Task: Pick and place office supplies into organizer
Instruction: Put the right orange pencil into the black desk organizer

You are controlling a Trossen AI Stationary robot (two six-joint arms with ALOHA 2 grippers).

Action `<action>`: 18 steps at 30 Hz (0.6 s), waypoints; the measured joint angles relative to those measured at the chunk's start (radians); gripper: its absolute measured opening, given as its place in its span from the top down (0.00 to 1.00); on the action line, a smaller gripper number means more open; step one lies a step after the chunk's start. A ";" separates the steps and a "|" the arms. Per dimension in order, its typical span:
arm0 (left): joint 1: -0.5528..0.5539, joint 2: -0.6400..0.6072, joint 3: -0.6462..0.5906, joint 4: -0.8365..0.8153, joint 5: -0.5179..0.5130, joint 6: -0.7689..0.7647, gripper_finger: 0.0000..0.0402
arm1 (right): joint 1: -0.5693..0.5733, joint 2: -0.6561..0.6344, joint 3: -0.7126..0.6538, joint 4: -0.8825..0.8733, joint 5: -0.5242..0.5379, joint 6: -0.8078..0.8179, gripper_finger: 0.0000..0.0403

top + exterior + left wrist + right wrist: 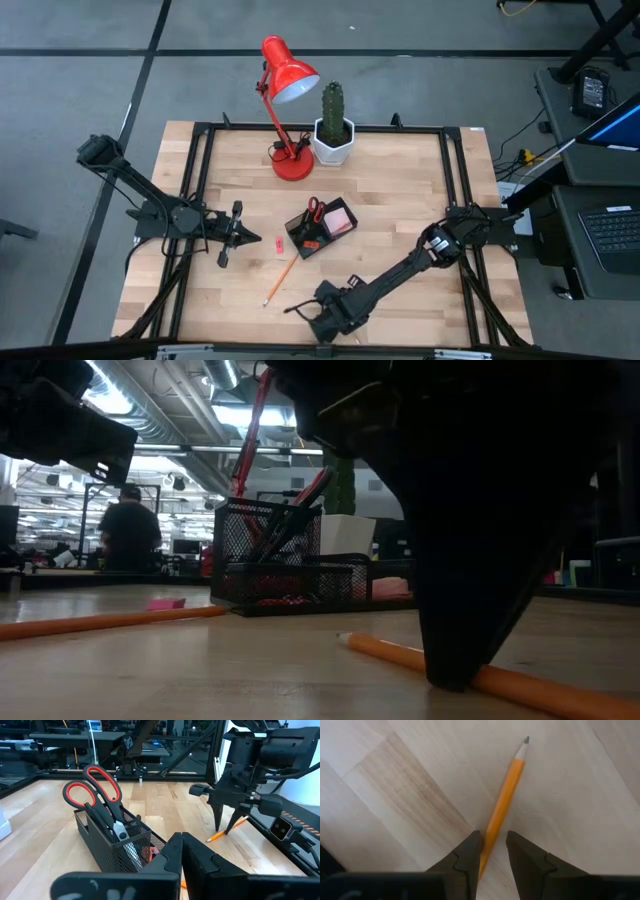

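High view: we see right gripper (322, 322) at near edge, over pencil (280, 281); organizer (318, 229) mid-surface, scissors (314, 208) standing in it.
Low: fingertip beside pencil.
L wrist: left gripper (181, 851) waits left, jaws pressed together, empty.
R wrist: right jaws spread, straddling pencil w/o clamping, we judge pre-pinch.

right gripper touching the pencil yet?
Cannot tell. In the right wrist view the open right gripper straddles the pencil lying on the table; one finger sits at its edge, but no clear contact or gap shows.
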 joint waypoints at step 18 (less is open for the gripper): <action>0.000 0.000 0.000 0.000 0.000 0.000 0.99 | -0.011 0.000 -0.002 -0.010 0.026 -0.001 0.80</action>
